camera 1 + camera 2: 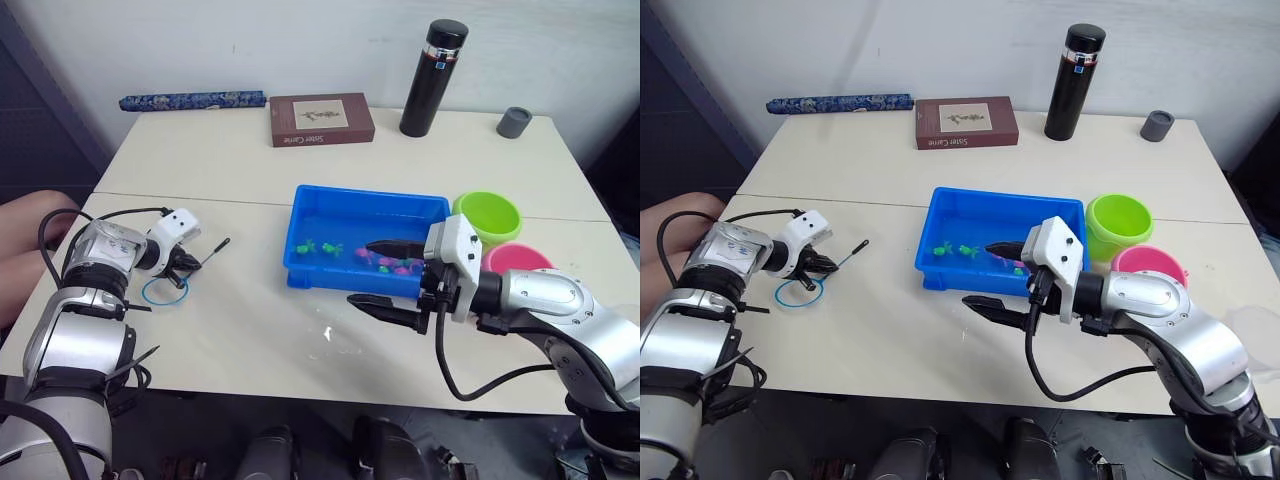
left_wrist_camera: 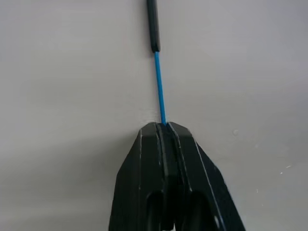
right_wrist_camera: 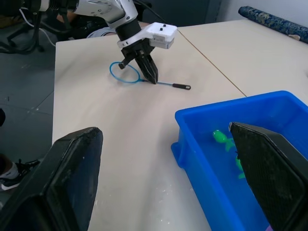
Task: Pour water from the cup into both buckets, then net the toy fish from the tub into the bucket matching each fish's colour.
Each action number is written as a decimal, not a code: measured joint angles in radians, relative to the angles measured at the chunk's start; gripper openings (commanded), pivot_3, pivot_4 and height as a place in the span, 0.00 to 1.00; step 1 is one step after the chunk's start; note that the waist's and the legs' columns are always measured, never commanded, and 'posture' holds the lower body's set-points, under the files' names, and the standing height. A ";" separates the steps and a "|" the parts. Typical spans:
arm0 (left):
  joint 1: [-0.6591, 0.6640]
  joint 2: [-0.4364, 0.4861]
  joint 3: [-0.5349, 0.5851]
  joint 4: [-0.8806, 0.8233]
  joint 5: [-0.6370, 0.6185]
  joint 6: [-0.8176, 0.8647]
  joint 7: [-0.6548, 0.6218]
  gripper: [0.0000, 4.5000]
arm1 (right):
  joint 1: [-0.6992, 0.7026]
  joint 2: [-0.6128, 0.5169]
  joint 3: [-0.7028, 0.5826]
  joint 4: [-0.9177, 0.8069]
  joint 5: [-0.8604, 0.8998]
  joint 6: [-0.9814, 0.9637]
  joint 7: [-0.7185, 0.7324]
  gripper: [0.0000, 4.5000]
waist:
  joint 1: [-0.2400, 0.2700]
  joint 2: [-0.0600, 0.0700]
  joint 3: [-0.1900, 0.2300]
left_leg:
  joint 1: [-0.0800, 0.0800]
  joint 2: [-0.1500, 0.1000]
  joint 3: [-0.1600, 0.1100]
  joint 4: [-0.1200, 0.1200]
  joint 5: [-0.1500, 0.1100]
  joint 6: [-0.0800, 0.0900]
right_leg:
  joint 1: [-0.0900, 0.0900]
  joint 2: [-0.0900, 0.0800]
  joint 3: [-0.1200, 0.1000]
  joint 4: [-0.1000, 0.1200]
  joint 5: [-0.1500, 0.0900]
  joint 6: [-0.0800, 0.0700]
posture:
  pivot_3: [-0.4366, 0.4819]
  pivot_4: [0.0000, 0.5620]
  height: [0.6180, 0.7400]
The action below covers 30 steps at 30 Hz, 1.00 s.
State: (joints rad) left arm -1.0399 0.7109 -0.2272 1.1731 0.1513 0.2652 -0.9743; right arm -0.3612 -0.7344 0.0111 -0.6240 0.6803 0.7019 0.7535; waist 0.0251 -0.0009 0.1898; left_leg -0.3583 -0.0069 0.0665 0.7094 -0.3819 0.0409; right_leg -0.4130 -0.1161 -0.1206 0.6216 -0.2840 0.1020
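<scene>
The net lies flat on the table at the left, its blue hoop point(image 1: 163, 291) beside my left gripper point(image 1: 185, 265), which is shut on the thin wire handle point(image 2: 157, 82). The right wrist view shows that gripper point(image 3: 153, 79) pinching the handle next to the hoop point(image 3: 122, 73). The blue tub point(image 1: 300, 215) holds water, green fish point(image 1: 320, 247) and pink fish point(image 1: 395, 265). My right gripper point(image 1: 388, 277) is open and empty over the tub's front right corner. The green bucket point(image 1: 487, 215) and the pink bucket point(image 1: 515, 258) stand right of the tub. A faint see-through shape point(image 1: 1255, 335) at the table's right edge may be the cup.
Along the back stand a tall black flask point(image 1: 432, 78), a small grey cup point(image 1: 516, 121), a brown box point(image 1: 321, 119) and a blue patterned roll point(image 1: 192, 100). A person's knee point(image 1: 25, 235) shows off the left edge. Small wet specks point(image 1: 328, 335) dot the table in front of the tub.
</scene>
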 measured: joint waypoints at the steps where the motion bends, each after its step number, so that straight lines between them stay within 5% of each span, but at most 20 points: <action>1: 0.032 0.013 0.034 -0.064 -0.041 -0.044 -0.069 0.01 | -0.002 -0.006 -0.008 -0.001 0.005 0.002 0.005 1.00 | -0.001 0.000 0.000 | -0.001 0.000 0.000 0.000 0.000 0.000 | -0.001 0.000 0.000 0.000 0.000 0.000 | 0.48 0.27 1.00; 5: 0.122 0.060 0.119 -0.370 -0.173 -0.101 -0.254 0.01 | -0.030 -0.041 -0.027 0.006 0.021 0.013 0.031 1.00 | -0.005 0.000 0.000 | -0.012 0.001 -0.005 0.008 -0.001 -0.001 | -0.006 0.000 -0.003 0.000 0.000 0.000 | 0.48 0.27 1.00; 12: 0.257 0.123 0.165 -1.072 -0.455 0.078 -0.486 0.01 | -0.185 -0.118 -0.053 0.044 0.092 0.100 0.093 1.00 | -0.005 0.000 0.000 | -0.011 0.001 -0.009 0.009 -0.001 -0.001 | -0.003 0.000 0.002 -0.001 0.000 0.000 | 0.48 0.27 1.00; 21: 0.207 -0.019 -0.042 -1.198 -0.418 0.091 -0.497 0.01 | -0.288 -0.119 0.064 0.071 0.097 0.216 0.092 1.00 | -0.003 0.001 0.000 | -0.011 0.001 -0.008 0.009 -0.001 0.000 | -0.002 0.001 0.001 -0.001 0.000 0.000 | 0.48 0.27 1.00; 26: 0.168 -0.048 -0.074 -1.169 -0.383 0.037 -0.496 0.00 | -0.321 -0.141 0.128 0.075 0.062 0.237 0.124 0.59 | -0.003 0.001 0.000 | -0.011 0.001 -0.009 0.009 -0.001 0.000 | -0.003 0.001 0.000 -0.001 0.000 0.000 | 0.48 0.27 1.00; 30: 0.144 -0.075 -0.094 -1.133 -0.360 0.005 -0.490 0.00 | -0.321 -0.162 0.172 0.073 0.030 0.236 0.158 0.59 | -0.001 0.001 0.000 | -0.012 0.001 -0.008 0.010 -0.001 0.000 | -0.002 0.001 -0.002 -0.001 0.000 0.000 | 0.48 0.27 1.00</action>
State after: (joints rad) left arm -0.8961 0.6354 -0.3212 0.0402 -0.2089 0.2704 -1.4642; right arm -0.6819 -0.8960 0.1834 -0.5507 0.7098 0.9380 0.9116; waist 0.0239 -0.0003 0.1901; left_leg -0.3699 -0.0060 0.0580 0.7190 -0.3830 0.0409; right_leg -0.4155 -0.1152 -0.1223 0.6205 -0.2838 0.1019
